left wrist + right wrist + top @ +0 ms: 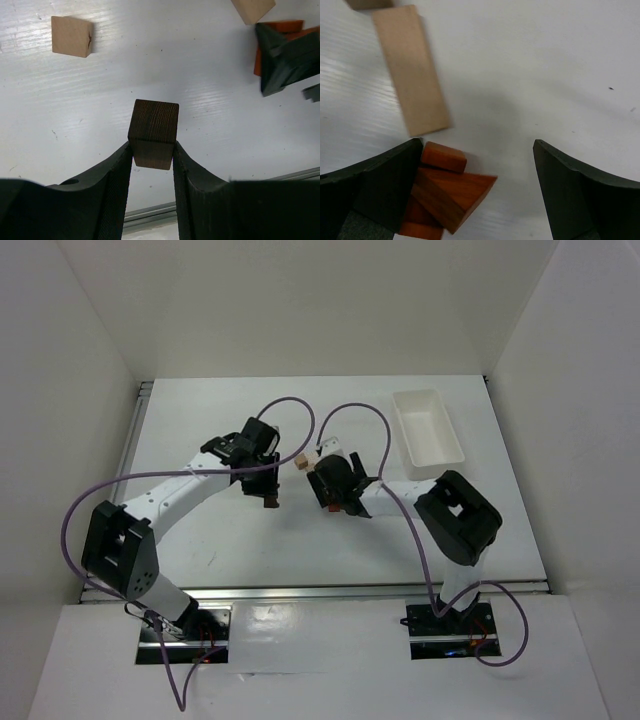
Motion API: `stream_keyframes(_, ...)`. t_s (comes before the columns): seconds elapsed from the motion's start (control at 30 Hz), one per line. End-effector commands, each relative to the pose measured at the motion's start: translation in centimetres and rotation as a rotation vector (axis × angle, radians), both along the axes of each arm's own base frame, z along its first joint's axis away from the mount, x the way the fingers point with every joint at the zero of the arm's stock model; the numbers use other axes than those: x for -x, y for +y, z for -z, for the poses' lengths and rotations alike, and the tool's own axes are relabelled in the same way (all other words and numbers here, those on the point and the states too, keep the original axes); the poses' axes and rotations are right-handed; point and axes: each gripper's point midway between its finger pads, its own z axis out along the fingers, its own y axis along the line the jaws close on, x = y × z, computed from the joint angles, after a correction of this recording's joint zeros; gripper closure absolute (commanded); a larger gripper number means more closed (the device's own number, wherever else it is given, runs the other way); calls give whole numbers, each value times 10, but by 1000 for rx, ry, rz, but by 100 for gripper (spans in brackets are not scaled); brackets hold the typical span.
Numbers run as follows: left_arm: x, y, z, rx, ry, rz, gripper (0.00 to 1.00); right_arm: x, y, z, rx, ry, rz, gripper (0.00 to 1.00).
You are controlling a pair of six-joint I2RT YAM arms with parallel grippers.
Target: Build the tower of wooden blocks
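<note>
No tower stood yet. Its pieces were spread over the middle of the worktop point(200, 420), so I took this for an early gathering step.

The left tool point(152, 150) was closed on a dark brown block point(153, 131), pinching its lower end so that most of it stuck out past the fingertips. That hold looked chosen to leave the far face free for setting down. The block was held clear of the worktop. It was near the red blocks point(445, 192) but plainly apart from them.

Those red blocks, a wedge with a flat piece beside it, lay huddled together and pressed against the inner face of one finger of the right tool point(477, 150). That tool's jaws gaped wide, gripping nothing. My guess was that it was either steadying the red blocks or lining up to take them.

A pale plank point(410, 70) lay flat just beyond the red blocks, its near end almost meeting them. A pale cube point(72, 36) sat farther from them, alone. The white tray point(430, 435) was well away from the red blocks and had no blocks in it.
</note>
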Motion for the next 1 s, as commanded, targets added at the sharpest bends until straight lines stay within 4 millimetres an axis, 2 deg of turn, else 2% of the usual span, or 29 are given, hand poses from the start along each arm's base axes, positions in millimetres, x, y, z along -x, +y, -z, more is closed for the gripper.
stream_keyframes(0.0, -12, -16, -13, 19, -47, 82, 100, -5, -29, -17, -66, 11, 65, 0)
stream_keyframes(0.03, -10, -19, -9, 5, -42, 113, 100, -9, -41, -19, -72, 13, 79, 0)
stream_keyframes(0.07, -14, -22, -9, -8, -57, 131, 100, -11, -43, -22, -82, 15, 72, 0)
stream_keyframes(0.1, -14, -22, 0, -41, -45, 146, 100, -12, -45, -24, -93, 8, 65, 0)
stream_keyframes(0.13, -15, -29, -1, -59, -60, 190, 100, -10, -49, -18, -93, 25, 67, 0)
stream_keyframes(0.17, -16, -32, 1, -75, -63, 212, 100, -15, -56, -22, -89, 19, 63, 0)
stream_keyframes(0.23, -18, -44, 6, -102, -77, 298, 100, -18, -58, -26, -114, 16, 44, 0)
stream_keyframes(0.27, -24, -43, 7, -126, -88, 301, 100, -17, -61, -25, -114, 19, 39, 0)
stream_keyframes(0.33, -30, -51, 12, -176, -101, 374, 100, -21, -61, -37, -136, -4, 29, 0)
stream_keyframes(0.37, -31, -50, 18, -195, -93, 400, 100, -25, -71, -44, -149, -23, 40, 0)
stream_keyframes(0.43, -40, -48, 21, -267, -108, 447, 100, -24, -72, -52, -179, -29, 4, 0)
stream_keyframes(0.47, -39, -47, 37, -306, -81, 469, 100, -26, -73, -65, -209, -61, -1, 0)
stream_keyframes(0.5, -43, -41, 39, -373, -85, 466, 100, -29, -80, -71, -229, -75, 4, 0)
stream_keyframes(0.53, -45, -39, 43, -416, -81, 475, 100, -26, -77, -73, -257, -71, -36, 0)
stream_keyframes(0.57, -42, -42, 48, -458, -81, 522, 100, -25, -81, -76, -266, -76, -34, 0)
stream_keyframes(0.6, -39, -43, 61, -492, -57, 555, 100, -31, -87, -90, -286, -115, -23, 0)
stream_keyframes(0.63, -41, -46, 62, -531, -70, 570, 100, -29, -91, -89, -301, -109, -16, 0)
stream_keyframes(0.67, -34, -54, 67, -570, -78, 608, 100, -30, -95, -93, -304, -119, -6, 0)
stream_keyframes(0.73, -36, -50, 72, -691, -96, 626, 100, -31, -105, -98, -309, -137, 14, 0)
stream_keyframes(0.8, -22, -54, 83, -749, -82, 703, 100, -31, -108, -101, -293, -146, 16, 0)
stream_keyframes(0.83, -23, -59, 82, -756, -100, 717, 100, -32, -112, -106, -297, -159, 25, 0)
stream_keyframes(0.9, -13, -58, 90, -777, -88, 764, 100, -27, -112, -103, -293, -150, 4, 0)
stream_keyframes(0.97, -8, -69, 91, -737, -105, 800, 100, -28, -111, -105, -306, -154, -5, 0)
